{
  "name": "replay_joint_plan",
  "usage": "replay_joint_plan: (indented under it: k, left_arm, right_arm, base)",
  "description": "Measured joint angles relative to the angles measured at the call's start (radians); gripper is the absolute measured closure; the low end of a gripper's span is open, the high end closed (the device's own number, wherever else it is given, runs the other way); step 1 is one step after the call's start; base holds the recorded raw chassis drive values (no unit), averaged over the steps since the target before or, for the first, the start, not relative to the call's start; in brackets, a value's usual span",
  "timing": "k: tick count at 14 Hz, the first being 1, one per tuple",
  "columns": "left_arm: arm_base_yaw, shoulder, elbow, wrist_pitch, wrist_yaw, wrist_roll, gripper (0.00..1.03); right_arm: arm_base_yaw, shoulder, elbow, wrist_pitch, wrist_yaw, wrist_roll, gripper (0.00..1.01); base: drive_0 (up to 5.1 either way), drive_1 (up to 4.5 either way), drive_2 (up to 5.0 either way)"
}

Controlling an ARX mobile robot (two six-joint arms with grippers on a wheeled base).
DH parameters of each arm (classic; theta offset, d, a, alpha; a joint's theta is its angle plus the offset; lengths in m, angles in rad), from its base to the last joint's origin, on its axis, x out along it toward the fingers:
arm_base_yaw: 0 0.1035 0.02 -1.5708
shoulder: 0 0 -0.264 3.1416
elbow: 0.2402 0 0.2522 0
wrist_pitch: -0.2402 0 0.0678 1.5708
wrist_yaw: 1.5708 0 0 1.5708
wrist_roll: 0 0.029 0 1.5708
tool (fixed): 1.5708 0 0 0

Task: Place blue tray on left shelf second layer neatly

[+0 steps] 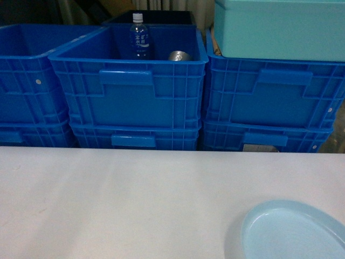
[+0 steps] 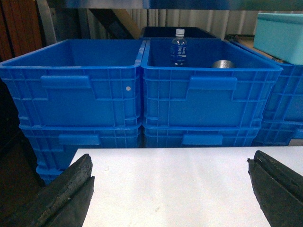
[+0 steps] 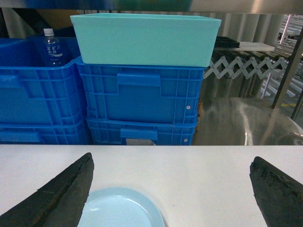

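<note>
The blue tray (image 1: 294, 232), a pale blue shallow dish with a raised rim, lies on the white table (image 1: 135, 199) at the near right corner, cut off by the frame. In the right wrist view the blue tray (image 3: 120, 210) lies low and left, next to the left finger. My right gripper (image 3: 172, 158) is open just above the table with nothing between its fingers. Over the table's left part, my left gripper (image 2: 171, 158) is open and empty. Neither gripper appears in the head view. The left shelf is out of view.
Stacked dark-blue crates (image 1: 126, 86) line the table's far edge; one holds a water bottle (image 1: 139, 36) and a metal can (image 1: 179, 55). A turquoise container (image 1: 280, 27) sits on the right stack. A steel roller rack (image 3: 289, 71) and an accordion conveyor (image 3: 246, 64) stand far right.
</note>
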Motion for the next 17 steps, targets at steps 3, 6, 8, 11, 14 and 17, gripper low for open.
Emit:
replay_joint_plan:
  k: [3,6,8,11,14,17]
  left_arm:
    - [0.0,0.0,0.0,0.0,0.0,0.0,0.05]
    - [0.0,0.0,0.0,0.0,0.0,0.0,0.05]
    - [0.0,0.0,0.0,0.0,0.0,0.0,0.05]
    - [0.0,0.0,0.0,0.0,0.0,0.0,0.05]
    - [0.0,0.0,0.0,0.0,0.0,0.0,0.05]
    - [0.0,0.0,0.0,0.0,0.0,0.0,0.05]
  right_arm:
    - [0.0,0.0,0.0,0.0,0.0,0.0,0.03]
    - [0.0,0.0,0.0,0.0,0.0,0.0,0.03]
    - [0.0,0.0,0.0,0.0,0.0,0.0,0.03]
    - [0.0,0.0,0.0,0.0,0.0,0.0,0.03]
    - [0.0,0.0,0.0,0.0,0.0,0.0,0.03]
    - [0.0,0.0,0.0,0.0,0.0,0.0,0.03]
  base:
    - [0.0,0.0,0.0]
    - [0.0,0.0,0.0]
    - [0.0,0.0,0.0]
    - [0.0,0.0,0.0]
    - [0.0,0.0,0.0]
    - [0.0,0.0,0.0]
